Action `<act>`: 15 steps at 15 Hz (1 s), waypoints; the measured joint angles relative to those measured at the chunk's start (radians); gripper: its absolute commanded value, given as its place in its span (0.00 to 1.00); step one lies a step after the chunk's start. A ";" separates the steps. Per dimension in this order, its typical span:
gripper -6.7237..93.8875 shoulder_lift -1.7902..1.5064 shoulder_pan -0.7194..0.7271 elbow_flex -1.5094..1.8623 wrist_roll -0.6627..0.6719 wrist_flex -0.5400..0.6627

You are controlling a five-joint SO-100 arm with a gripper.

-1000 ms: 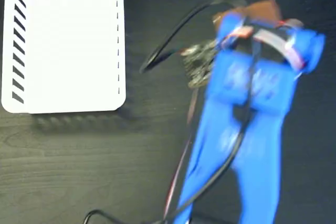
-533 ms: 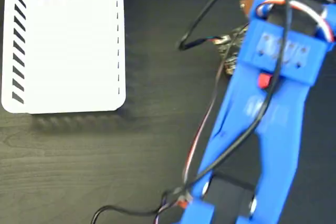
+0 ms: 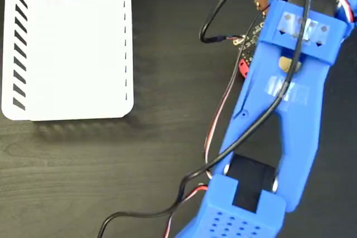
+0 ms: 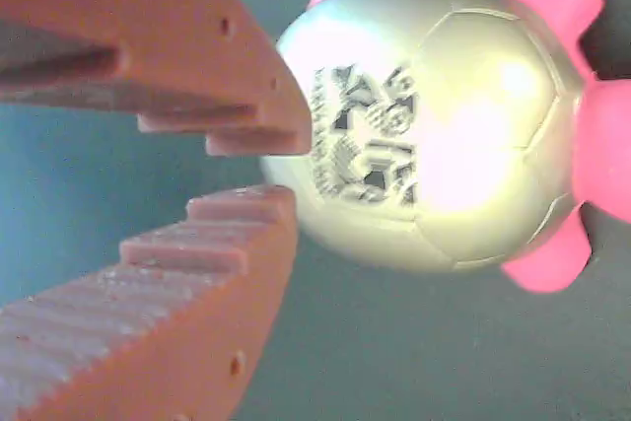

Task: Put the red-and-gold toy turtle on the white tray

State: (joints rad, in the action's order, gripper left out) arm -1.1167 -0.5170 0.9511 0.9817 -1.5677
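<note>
Right now, in my wrist view, the gripper (image 4: pixel 281 173) has its two ridged orange fingers (image 4: pixel 158 56) close together with only a narrow gap, nothing between them, and their tips are just beside the gold shell of the red-and-gold toy turtle (image 4: pixel 444 125). From the fixed view I see the blue arm (image 3: pixel 279 115) over the dark table (image 3: pixel 100 176) on the right, hiding the turtle almost fully. The white tray (image 3: pixel 70 48) lies well apart at the upper left.
</note>
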 measured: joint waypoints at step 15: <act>0.45 0.000 0.000 -0.092 -0.072 -0.067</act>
State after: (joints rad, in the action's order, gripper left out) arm -1.1167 -0.5170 0.8590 0.9097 -1.6352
